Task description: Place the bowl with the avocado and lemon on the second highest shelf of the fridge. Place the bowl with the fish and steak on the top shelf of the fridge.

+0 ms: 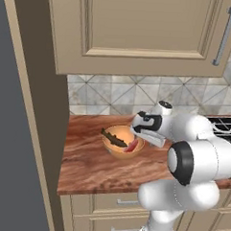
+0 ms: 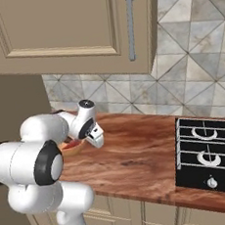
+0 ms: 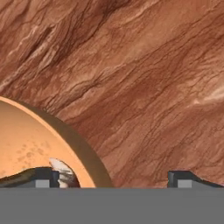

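The desk is made of shiny reddish wood. The orange-tan bowl looks smooth and matt.

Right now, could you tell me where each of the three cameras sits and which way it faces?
Left base view: behind the arm's left, facing the wooden counter and orange-tan bowl holding fish and steak; arm at right.
Right base view: behind its right, facing the counter and stovetop; arm at left.
Hand view: on the hand, facing down at the bowl's rim; open gripper straddles it.
All three share bowl and counter.
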Controlling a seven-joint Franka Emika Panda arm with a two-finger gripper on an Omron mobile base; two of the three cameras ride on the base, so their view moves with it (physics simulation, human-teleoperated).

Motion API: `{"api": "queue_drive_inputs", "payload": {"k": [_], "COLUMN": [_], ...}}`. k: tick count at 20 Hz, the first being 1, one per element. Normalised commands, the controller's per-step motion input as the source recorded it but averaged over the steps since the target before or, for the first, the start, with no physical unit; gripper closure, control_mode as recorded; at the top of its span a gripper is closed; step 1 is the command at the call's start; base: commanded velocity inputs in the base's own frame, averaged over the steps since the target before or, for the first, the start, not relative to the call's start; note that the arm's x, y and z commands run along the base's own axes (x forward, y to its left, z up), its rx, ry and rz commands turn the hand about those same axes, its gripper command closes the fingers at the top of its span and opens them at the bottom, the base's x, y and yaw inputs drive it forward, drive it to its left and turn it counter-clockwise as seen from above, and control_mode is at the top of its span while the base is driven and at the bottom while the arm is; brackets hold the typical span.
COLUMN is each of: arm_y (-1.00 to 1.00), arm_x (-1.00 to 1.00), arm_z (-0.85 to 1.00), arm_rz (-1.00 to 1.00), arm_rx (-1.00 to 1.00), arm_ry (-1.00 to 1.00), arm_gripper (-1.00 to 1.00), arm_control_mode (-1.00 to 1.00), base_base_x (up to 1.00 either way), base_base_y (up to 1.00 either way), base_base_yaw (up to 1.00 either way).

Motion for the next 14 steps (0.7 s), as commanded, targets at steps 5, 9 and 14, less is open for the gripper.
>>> {"api": "queue_drive_inputs", "payload": {"k": [5,9,14], "arm_y": [0.31,0.15,0.01], "arm_x": [0.07,0.00,-0.14], "arm_z": [-0.15,-0.06,0.00], "arm_rz": [0.00,0.00,0.00], "arm_rx": [0.00,0.00,0.00], "arm_ry": [0.00,0.00,0.00], "arm_gripper": [1.00,1.00,1.00], "arm_control_mode": [-1.00,-1.00,-1.00], "base_base_x": [0.00,0.00,0.00], "base_base_y": [0.00,0.00,0.00], "base_base_yaw": [0.00,0.00,0.00]}}
